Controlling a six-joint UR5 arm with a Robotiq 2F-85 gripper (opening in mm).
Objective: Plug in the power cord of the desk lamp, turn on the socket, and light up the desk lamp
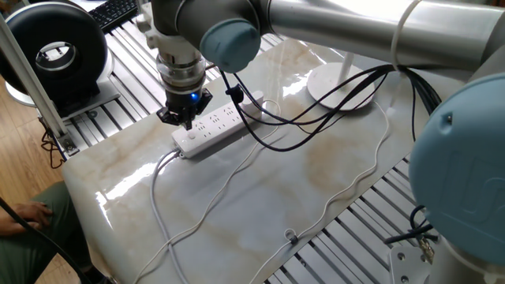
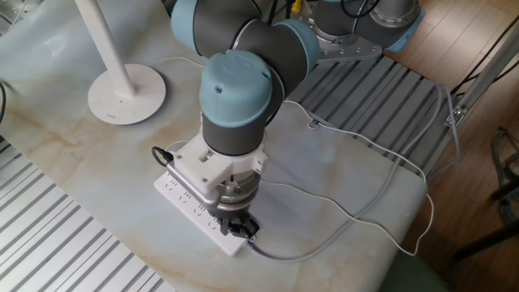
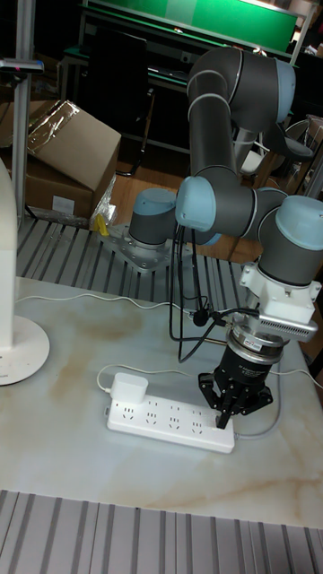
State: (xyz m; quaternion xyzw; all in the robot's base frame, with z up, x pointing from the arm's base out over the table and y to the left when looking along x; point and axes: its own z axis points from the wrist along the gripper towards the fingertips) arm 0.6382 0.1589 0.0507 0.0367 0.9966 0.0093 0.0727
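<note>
The socket lies flat on the marble table. A small boxy white plug sits in the socket's far end, and the thin white power cord trails over the table. My gripper points straight down over the socket's other end, fingers together with nothing between them, its tips just above or touching the strip. The button is visible just beneath it. The desk lamp stands apart on its round base.
A black round fan and a keyboard stand beyond the table's left edge. Black robot cables hang over the marble between socket and lamp. The strip's thicker cable runs toward the front edge. A person's hand rests low left.
</note>
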